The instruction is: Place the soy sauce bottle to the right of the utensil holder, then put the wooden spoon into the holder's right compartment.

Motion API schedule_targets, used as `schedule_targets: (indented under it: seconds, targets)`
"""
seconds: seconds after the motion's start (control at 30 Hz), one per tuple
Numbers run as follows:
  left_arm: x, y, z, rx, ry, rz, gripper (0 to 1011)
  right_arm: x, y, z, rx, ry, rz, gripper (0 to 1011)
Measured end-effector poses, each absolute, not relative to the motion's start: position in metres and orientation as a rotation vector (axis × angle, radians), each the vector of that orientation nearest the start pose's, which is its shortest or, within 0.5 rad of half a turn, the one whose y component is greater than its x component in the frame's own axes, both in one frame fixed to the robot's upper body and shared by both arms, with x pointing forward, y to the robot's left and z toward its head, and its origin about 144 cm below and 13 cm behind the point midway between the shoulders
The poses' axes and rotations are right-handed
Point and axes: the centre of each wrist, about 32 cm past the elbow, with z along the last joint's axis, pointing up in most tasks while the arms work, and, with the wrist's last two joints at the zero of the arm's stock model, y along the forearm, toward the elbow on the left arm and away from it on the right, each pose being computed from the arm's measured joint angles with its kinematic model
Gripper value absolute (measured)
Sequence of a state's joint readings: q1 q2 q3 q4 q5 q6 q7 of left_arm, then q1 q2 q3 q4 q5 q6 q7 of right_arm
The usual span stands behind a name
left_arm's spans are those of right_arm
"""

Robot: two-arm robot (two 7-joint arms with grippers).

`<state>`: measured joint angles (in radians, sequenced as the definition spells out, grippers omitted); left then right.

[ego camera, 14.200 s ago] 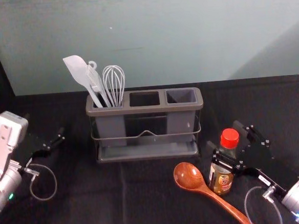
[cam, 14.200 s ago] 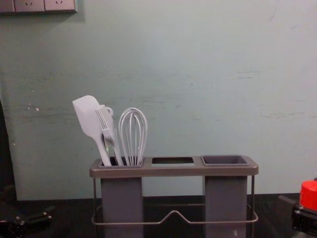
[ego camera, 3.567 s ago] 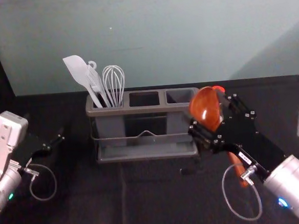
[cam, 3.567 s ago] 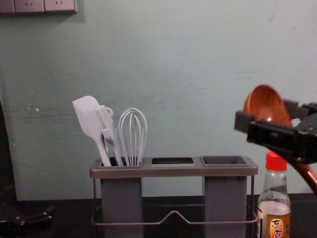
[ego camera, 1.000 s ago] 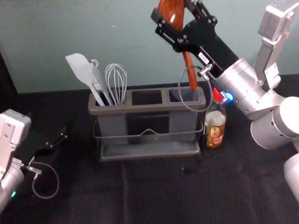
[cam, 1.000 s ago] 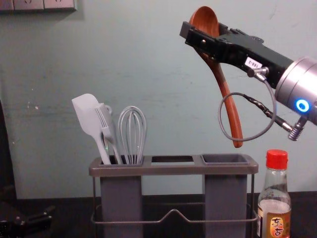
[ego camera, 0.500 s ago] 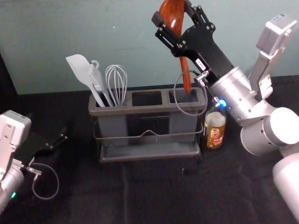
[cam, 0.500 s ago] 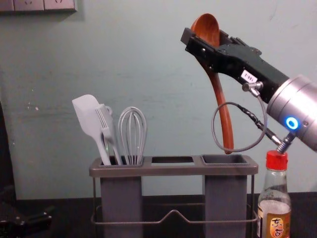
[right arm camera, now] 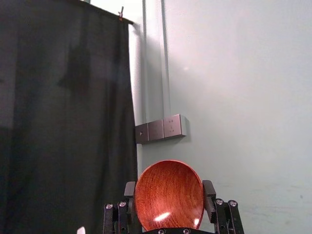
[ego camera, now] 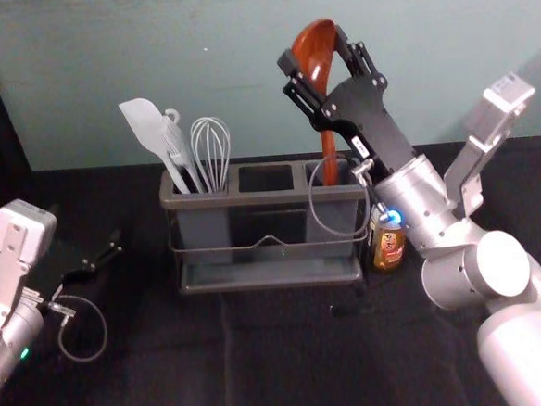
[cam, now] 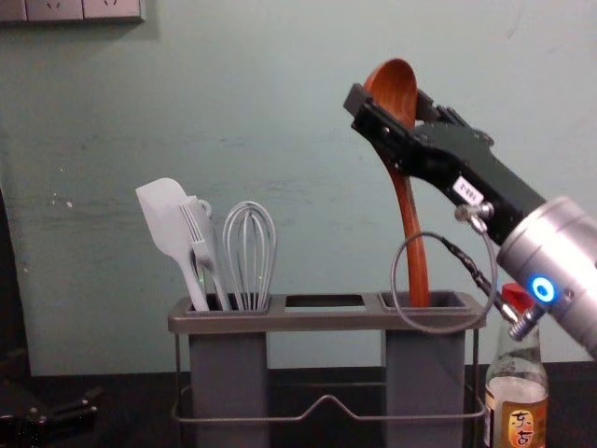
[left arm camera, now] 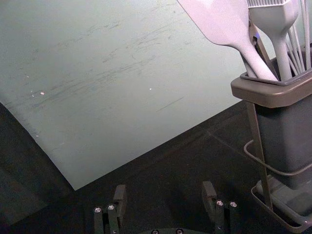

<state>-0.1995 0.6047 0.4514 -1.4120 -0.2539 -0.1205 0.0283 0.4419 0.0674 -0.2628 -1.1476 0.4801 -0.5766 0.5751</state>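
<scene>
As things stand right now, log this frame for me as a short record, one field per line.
active: right hand, closed on the bowl of the wooden spoon
spoon pose: bowl up, handle down
handle end: at the mouth of the right compartment
soy sauce bottle: upright, right of the utensil holder
left compartment: spatula, brush, whisk
idle: left hand, open, left of the holder
task stage: bottle placed, spoon not yet released
</scene>
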Motion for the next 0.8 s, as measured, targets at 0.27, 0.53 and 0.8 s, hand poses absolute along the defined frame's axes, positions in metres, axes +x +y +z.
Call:
schedule_targets:
  seconds: [0.27, 0.53, 0.8]
  targets:
    - [0.489, 0.31, 1.14, 0.304, -0.285, 1.248, 1011, 0.566, -0.18, 1.154, 0.606, -0.291, -0.861, 838]
    - [0.489, 0.31, 1.14, 0.304, -0.285, 1.248, 1011, 0.557, -0.181, 1.13, 0.609, -0.26, -0.884, 838]
    - [0.489, 0.31, 1.14, 0.304, -0.285, 1.248, 1011, 0.553, -0.181, 1.12, 0.612, -0.246, -0.893, 839]
